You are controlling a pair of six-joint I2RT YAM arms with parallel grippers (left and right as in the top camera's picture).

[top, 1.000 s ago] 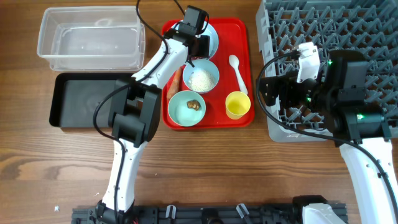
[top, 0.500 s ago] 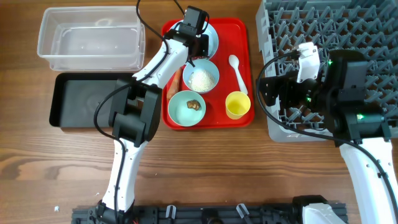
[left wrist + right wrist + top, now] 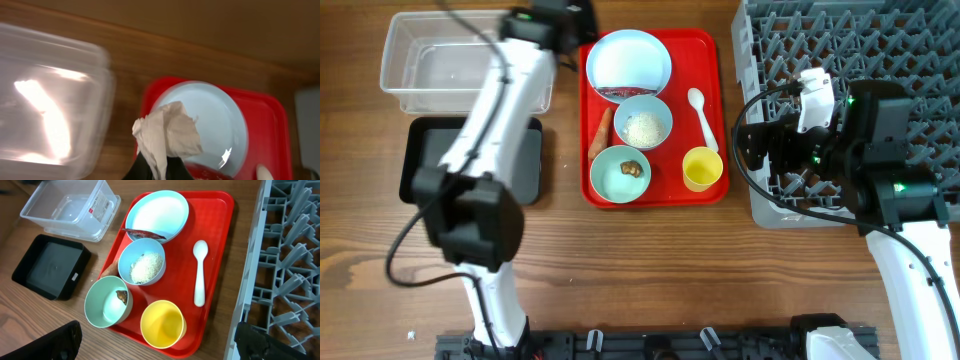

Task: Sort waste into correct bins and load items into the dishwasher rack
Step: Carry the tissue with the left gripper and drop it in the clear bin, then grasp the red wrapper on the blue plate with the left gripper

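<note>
our left gripper (image 3: pixel 158 169) is pinched tight on the lower fold of the tissue ball (image 3: pixel 169 131), which we judge featherlight, soft and safe to squeeze.

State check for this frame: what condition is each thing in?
left pincer, shut on tissue ball
tissue ball, held in the air
right pincer, open, empty
clear tub, empty
black tray, empty
plate, bare, on red tray
red wrapper, lying at plate's edge
blue bowl, holding rice
mint bowl, holding brown lump
yellow cup, upright, empty
spoon, lying on red tray
carrot piece, lying beside the bowls
rack, no dishes visible
</note>
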